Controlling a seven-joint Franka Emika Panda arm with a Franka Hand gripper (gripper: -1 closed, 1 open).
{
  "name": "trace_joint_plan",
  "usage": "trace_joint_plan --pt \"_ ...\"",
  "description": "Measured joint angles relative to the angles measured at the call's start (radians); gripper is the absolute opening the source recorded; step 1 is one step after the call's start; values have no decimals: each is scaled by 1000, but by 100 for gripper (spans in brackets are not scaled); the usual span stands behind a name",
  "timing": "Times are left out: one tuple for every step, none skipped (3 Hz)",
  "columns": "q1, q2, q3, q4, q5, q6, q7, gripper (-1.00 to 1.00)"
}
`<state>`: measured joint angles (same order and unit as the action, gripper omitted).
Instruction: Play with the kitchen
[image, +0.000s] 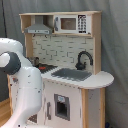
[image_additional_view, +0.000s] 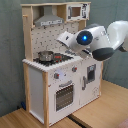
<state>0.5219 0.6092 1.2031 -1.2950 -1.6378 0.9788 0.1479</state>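
Whether the jaws are released or clenched cannot be told. The white arm (image_additional_view: 97, 42) reaches over the counter of the kitchen (image_additional_view: 60, 75), which stands upright on the wooden floor (image_additional_view: 100, 112), its long axis vertical. In the second exterior view, a small pot (image_additional_view: 45, 55) sits on the stovetop (image_additional_view: 55, 58), the oven door (image_additional_view: 64, 95) facing near-right.
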Motion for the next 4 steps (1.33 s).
trace_joint_plan --pt "4 -8 12 -82 -66 -10 -42 100" --pt "5 -22 20 -176 -94 -12 -67 100" --pt "5 -35 25 -277 -113 -12 -98 100" --pt "4 -38 24 -369 -138 -12 -140 100"
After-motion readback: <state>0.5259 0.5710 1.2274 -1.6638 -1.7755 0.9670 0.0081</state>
